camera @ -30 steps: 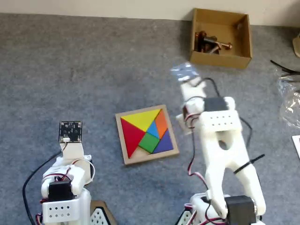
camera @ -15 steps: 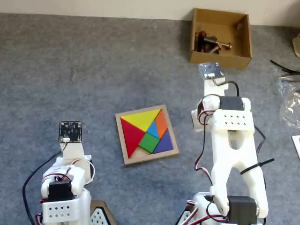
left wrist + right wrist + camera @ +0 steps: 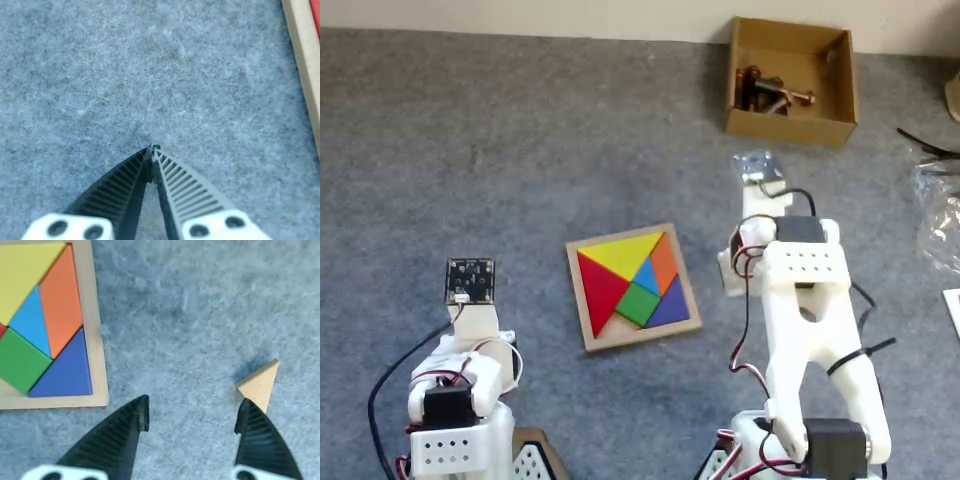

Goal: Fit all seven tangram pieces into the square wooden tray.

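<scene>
Wooden tray point(image 3: 96, 315) held six coloured pieces point(image 3: 59, 305); a tan triangle point(image 3: 260, 384), likely the seventh, lay beside the tray, unplaced. Right gripper point(image 3: 194, 414) gaped empty beside the tray; left gripper point(image 3: 152, 149) was closed, empty.

Grey felt surface point(image 3: 520, 150) spread evenly lit across the table, pale wall strip point(image 3: 520, 15) ran along 12 o'clock, open cardboard box point(image 3: 785, 128) sat at 1 o'clock, clear plastic point(image 3: 940, 225) and black cables point(image 3: 925, 150) lay at 3 o'clock
</scene>
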Controlling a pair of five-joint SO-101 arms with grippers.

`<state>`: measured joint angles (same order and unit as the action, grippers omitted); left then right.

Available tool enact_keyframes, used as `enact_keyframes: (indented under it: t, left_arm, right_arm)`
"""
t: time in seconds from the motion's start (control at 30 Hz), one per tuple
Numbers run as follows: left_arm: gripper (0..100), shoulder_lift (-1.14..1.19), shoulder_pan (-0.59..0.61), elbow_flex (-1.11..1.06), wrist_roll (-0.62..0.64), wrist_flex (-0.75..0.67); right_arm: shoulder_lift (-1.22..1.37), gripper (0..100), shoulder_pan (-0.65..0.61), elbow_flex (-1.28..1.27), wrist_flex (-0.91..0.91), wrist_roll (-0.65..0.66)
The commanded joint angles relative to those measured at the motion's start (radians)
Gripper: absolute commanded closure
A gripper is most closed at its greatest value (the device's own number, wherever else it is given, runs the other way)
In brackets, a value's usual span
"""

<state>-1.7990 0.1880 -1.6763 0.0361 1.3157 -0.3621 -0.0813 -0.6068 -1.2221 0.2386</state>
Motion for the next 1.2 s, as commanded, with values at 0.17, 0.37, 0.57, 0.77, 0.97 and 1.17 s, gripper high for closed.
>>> enact_keyframes:
  t: [0.17, 0.37, 0.57, 0.77, 0.97, 1.17]
  left_arm:
    - [100, 0.007, 0.008, -0.021, 0.002, 0.008]
    - [100, 0.007, 0.008, -0.021, 0.002, 0.008]
    - [100, 0.007, 0.008, -0.021, 0.002, 0.008]
    - [100, 0.007, 0.008, -0.021, 0.002, 0.008]
    - [100, 0.007, 0.008, -0.021, 0.002, 0.008]
    - [100, 0.007, 0.008, -0.021, 0.002, 0.008]
  right_arm:
    - [-0.007, 73.5, -0.007, 0.004, 0.012, -0.012]
    - [-0.007, 73.5, 0.054, 0.004, 0.016, -0.012]
    - [-0.007, 73.5, 0.058, 0.004, 0.019, -0.012]
    - [-0.007, 73.5, 0.058, 0.004, 0.019, -0.012]
    - [-0.007, 73.5, 0.058, 0.004, 0.021, -0.012]
    - [-0.007, 73.5, 0.058, 0.004, 0.021, -0.012]
